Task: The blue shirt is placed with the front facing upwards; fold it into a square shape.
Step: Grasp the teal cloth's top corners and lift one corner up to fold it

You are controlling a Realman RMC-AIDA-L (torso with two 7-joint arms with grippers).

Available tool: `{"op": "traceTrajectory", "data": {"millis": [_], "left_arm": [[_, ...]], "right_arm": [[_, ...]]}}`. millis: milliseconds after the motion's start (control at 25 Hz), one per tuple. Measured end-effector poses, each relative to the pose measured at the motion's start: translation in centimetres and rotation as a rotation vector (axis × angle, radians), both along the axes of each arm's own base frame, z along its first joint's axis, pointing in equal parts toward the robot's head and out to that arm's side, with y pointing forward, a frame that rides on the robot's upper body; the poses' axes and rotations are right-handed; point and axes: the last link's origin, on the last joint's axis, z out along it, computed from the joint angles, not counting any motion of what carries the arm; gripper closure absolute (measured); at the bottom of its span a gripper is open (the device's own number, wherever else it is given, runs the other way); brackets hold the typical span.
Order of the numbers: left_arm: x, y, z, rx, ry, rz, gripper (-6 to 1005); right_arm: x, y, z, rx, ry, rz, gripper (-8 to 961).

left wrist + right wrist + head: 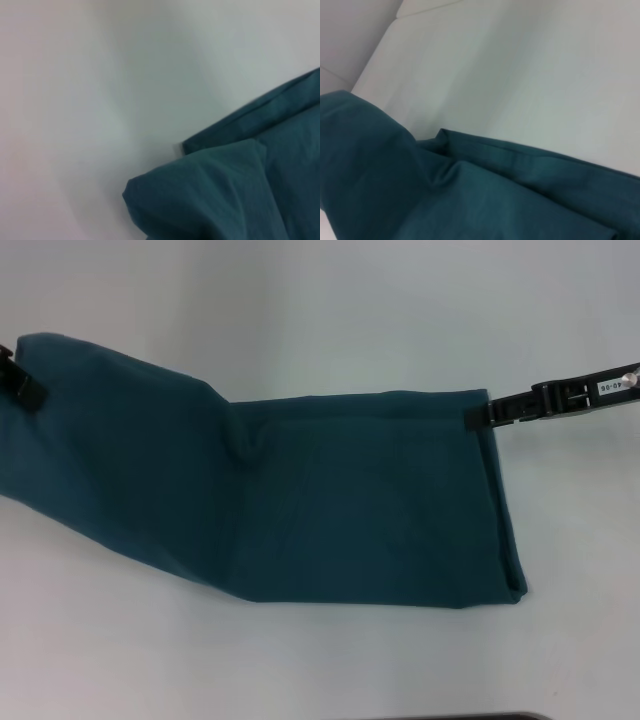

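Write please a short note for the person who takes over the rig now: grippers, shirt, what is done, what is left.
Left gripper: at the shirt's far left corner, at the edge of the head view; it seems to grip the cloth.
Right gripper: at the far right corner, part open, not pinching the edge.
Shirt: on the white table, a long folded band, no letters showing; left part looks raised and angled, right part lies flat.
Done: folded lengthwise.
Left: bring one end over the other to make a square, then release.

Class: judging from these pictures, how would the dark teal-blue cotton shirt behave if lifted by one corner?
The dark teal-blue cotton shirt would probably droop: it already creases mid-length. Its stacked layers would likely slide apart. Probably light, since it lies thin on the white table.
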Motion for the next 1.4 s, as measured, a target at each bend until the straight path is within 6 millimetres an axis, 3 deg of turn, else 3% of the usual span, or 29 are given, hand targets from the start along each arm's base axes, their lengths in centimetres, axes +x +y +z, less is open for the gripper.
{"op": "traceTrajectory", "data": {"millis": [680, 1200, 1400], "left_arm": [[4.8, 0.3, -1.7, 0.051, 0.064, 0.059, 910], [10.4, 0.5, -5.1, 0.007, 0.106, 0.002, 911], [11.6, 0.2, -5.6, 0.001, 0.109, -0.02, 910]], "right_arm": [[0.2, 0.4, 0.1, 0.023, -0.011, -0.015, 309], [0.4, 0.5, 0.4, 0.039, -0.013, -0.022, 310], [0.3, 0.6, 0.3, 0.041, -0.017, -0.015, 310]]}}
